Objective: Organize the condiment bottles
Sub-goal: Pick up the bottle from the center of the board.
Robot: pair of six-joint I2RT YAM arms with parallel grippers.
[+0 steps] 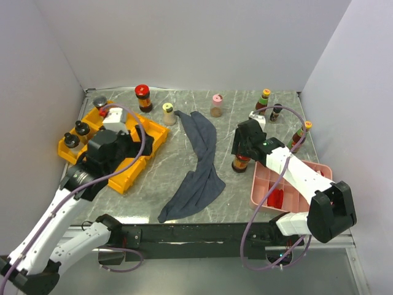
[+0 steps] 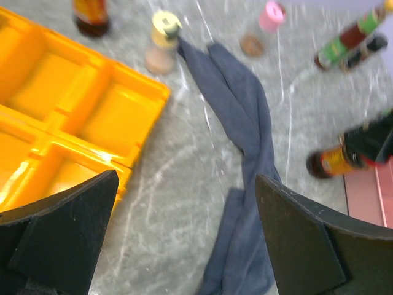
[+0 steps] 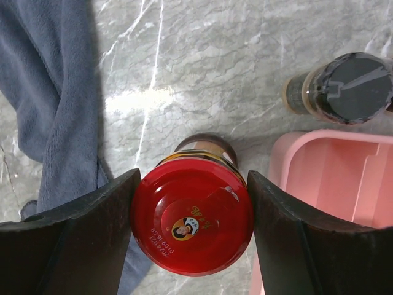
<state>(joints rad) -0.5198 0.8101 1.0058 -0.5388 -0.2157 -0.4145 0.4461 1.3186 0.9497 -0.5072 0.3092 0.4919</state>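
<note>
— Where is the red-lidded jar point(image 1: 241, 164)?

— Upright on the counter point(image 1: 227, 132), just left of the pink tray point(image 1: 261, 184). Its long axis is vertical, straight under our right end effector point(image 3: 191, 203). The fingers press both sides of the lid, so we judge it clenched on the jar.

— And our left end effector point(image 2: 187, 181)?

— Released, with nothing between its fingers, hanging over the orange tray point(image 2: 92, 117) at the left.

— So the right arm is nearer.

— By far. The orange tray lies left of the jar, across the grey-blue cloth point(image 1: 199, 166). We reckon on a straight lift first, then a carry leftward over the cloth.
</note>
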